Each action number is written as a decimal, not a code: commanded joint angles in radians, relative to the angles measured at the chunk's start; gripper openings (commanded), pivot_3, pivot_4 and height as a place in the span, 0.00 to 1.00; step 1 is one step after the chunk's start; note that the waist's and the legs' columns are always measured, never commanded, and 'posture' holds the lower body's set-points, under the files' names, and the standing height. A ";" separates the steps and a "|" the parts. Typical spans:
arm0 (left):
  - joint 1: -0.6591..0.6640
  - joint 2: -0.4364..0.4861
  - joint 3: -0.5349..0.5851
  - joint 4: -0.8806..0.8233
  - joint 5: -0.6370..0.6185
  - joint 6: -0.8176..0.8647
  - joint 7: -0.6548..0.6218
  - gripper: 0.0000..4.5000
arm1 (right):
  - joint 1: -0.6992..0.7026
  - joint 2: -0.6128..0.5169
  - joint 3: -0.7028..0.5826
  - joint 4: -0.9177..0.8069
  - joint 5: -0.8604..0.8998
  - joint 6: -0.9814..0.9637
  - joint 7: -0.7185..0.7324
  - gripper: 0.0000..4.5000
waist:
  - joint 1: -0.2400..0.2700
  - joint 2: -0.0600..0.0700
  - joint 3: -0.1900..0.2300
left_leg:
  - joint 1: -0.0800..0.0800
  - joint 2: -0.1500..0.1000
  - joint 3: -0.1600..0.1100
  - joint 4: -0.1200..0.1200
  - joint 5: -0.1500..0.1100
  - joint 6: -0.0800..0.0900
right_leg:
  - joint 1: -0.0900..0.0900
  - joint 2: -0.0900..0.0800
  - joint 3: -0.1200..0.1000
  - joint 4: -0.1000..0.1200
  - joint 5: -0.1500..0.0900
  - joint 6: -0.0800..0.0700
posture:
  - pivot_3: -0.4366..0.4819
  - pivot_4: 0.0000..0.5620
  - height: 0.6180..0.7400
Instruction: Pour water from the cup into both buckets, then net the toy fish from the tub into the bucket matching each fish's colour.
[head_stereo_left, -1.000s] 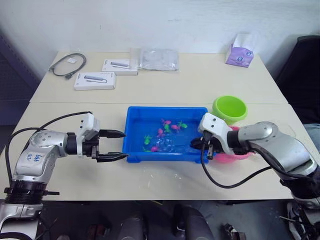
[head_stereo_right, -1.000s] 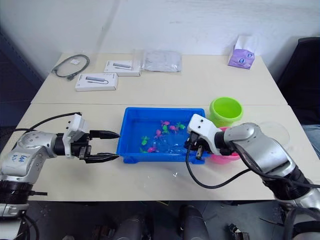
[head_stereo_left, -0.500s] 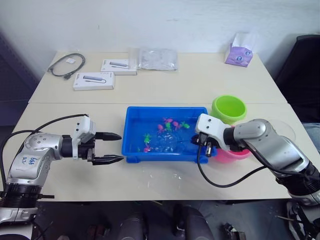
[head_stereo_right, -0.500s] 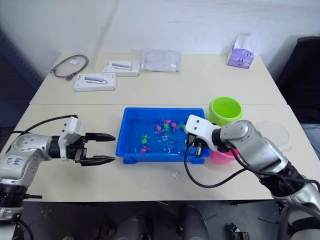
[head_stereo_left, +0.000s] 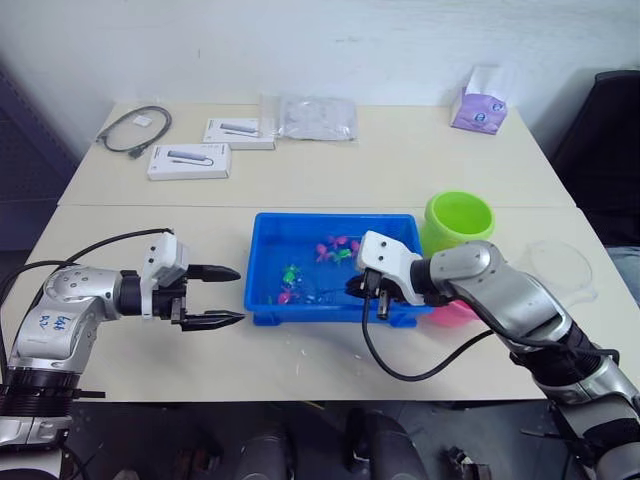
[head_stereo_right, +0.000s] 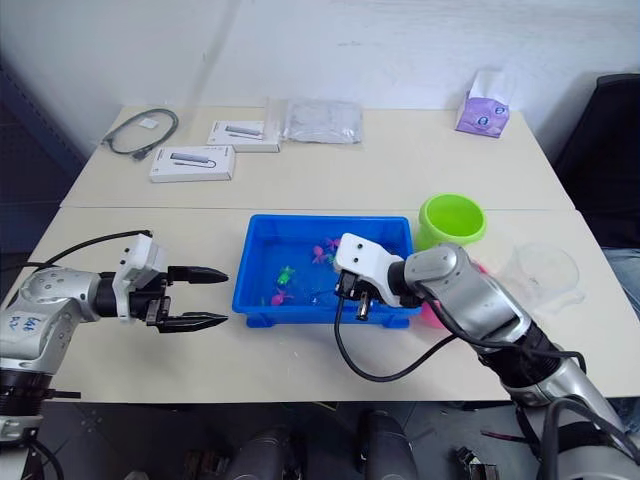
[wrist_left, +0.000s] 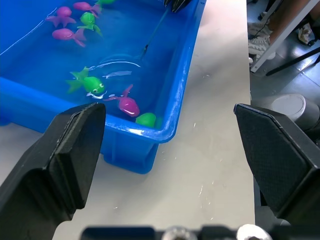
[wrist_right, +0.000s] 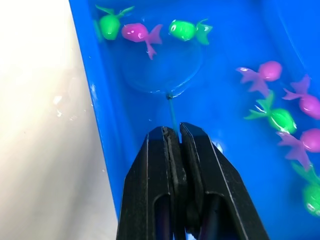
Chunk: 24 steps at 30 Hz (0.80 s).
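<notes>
The blue tub (head_stereo_left: 330, 219) holds water and several green and pink toy fish (head_stereo_left: 291, 272). My right gripper (head_stereo_left: 352, 290) is over the tub's near side, shut on the net's thin handle (wrist_right: 171, 107). The net's ring (wrist_right: 162, 67) is under water beside a green fish (wrist_right: 110, 25) and a pink one (wrist_right: 137, 33). My left gripper (head_stereo_left: 225, 296) hovers open just left of the tub, holding nothing; its fingers (wrist_left: 75, 145) frame the tub's corner. The lime green bucket (head_stereo_left: 459, 218) stands right of the tub. The pink bucket (head_stereo_left: 452, 314) is mostly hidden behind my right arm. The clear cup (head_stereo_left: 558, 270) stands far right.
At the back of the table lie two white boxes (head_stereo_left: 189, 161), a grey cable (head_stereo_left: 135, 128), a clear plastic bag (head_stereo_left: 317, 117) and a purple tissue pack (head_stereo_left: 477, 100). A dark chair (head_stereo_left: 610, 140) stands beyond the table's right side. Water drops (head_stereo_left: 310, 350) dot the table before the tub.
My right gripper has carried the net leftward along the tub's near side, away from the pink bucket. My left gripper has drawn back slightly from the tub, still open.
</notes>
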<state>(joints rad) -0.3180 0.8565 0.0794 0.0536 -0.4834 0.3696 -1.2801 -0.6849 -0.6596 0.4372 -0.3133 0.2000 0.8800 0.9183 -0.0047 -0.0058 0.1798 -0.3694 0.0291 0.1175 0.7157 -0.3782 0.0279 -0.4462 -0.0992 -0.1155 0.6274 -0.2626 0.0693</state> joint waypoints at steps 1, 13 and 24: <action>0.007 0.021 0.038 0.001 0.000 -0.011 -0.003 0.98 | -0.005 0.021 -0.014 -0.028 0.011 0.018 -0.010 0.00 | 0.000 0.000 0.000 | 0.000 0.000 0.000 0.000 0.000 0.000 | 0.000 0.000 0.000 0.000 0.000 0.000 | 0.48 0.27 1.00; 0.023 0.022 0.046 -0.004 0.001 -0.007 0.001 0.98 | 0.023 0.048 -0.085 -0.036 0.066 0.066 -0.042 0.00 | -0.001 0.000 0.000 | 0.000 0.000 0.000 0.000 0.000 0.000 | 0.000 0.000 0.000 0.000 0.000 0.000 | 0.48 0.27 1.00; 0.015 0.022 0.039 -0.005 0.006 -0.003 0.002 0.98 | 0.053 0.004 -0.173 -0.033 0.122 0.036 -0.009 0.00 | -0.001 0.000 0.000 | 0.000 0.000 0.000 0.000 0.000 0.000 | 0.000 0.000 0.000 0.000 0.000 0.000 | 0.48 0.27 1.00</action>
<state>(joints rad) -0.3002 0.8648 0.0991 0.0549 -0.4775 0.3688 -1.2777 -0.6344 -0.6458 0.3030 -0.3135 0.3047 0.9373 0.9028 -0.0053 -0.0059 0.1798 -0.3693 0.0292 0.1175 0.7154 -0.3782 0.0279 -0.4462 -0.0992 -0.1155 0.6274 -0.2626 0.0692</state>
